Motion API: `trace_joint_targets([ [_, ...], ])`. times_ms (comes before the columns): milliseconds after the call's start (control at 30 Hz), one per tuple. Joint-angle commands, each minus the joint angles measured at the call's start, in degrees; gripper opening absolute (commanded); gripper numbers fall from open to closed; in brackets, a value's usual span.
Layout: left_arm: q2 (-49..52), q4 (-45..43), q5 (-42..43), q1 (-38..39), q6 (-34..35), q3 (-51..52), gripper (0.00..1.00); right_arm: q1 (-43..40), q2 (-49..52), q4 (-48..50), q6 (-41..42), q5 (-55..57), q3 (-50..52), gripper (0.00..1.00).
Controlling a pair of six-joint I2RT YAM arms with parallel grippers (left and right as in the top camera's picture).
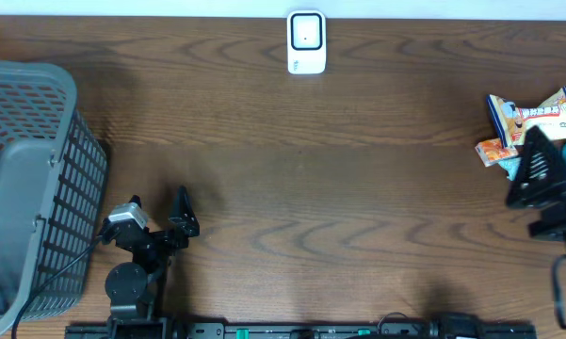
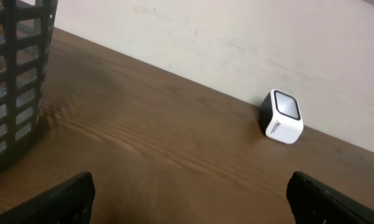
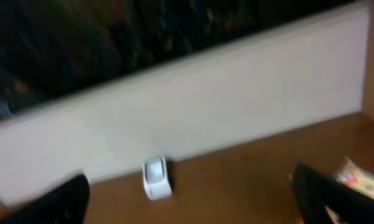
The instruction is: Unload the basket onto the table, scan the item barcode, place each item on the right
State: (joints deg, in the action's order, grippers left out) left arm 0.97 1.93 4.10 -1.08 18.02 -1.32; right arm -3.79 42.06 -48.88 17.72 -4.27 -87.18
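A white barcode scanner (image 1: 306,42) stands at the table's far edge, against the wall; it also shows in the left wrist view (image 2: 281,116) and, blurred, in the right wrist view (image 3: 157,177). Snack packets (image 1: 535,115) in blue, yellow and orange lie at the right edge, and one corner of a packet (image 3: 363,180) shows by the right finger. My right gripper (image 1: 539,168) hovers over the packets, open and holding nothing (image 3: 193,202). My left gripper (image 1: 158,209) sits open near the front left, nothing between its fingers (image 2: 193,202).
A grey plastic basket (image 1: 28,179) with slatted walls fills the left side, close to my left arm; its wall (image 2: 18,81) shows at the left of the left wrist view. A white wall runs along the table's far edge.
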Motion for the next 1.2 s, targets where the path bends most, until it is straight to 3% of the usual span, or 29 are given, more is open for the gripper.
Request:
trace_joint_targets([
  [0, -0.3, 1.7, 0.6, -0.2, -0.1, 1.1, 0.97, 2.2, -6.9, 7.8, -0.6, -0.6, 12.0, 0.99],
  [567, -0.2, 1.7, 0.6, -0.2, -0.1, 1.1, 0.97, 4.7, -28.9, 46.6, -0.6, 0.4, 56.3, 0.99],
  [1167, -0.3, 1.7, 0.6, -0.2, -0.1, 1.1, 0.97, 4.5, -41.7, 64.7, -0.6, 2.7, 80.3, 0.99],
])
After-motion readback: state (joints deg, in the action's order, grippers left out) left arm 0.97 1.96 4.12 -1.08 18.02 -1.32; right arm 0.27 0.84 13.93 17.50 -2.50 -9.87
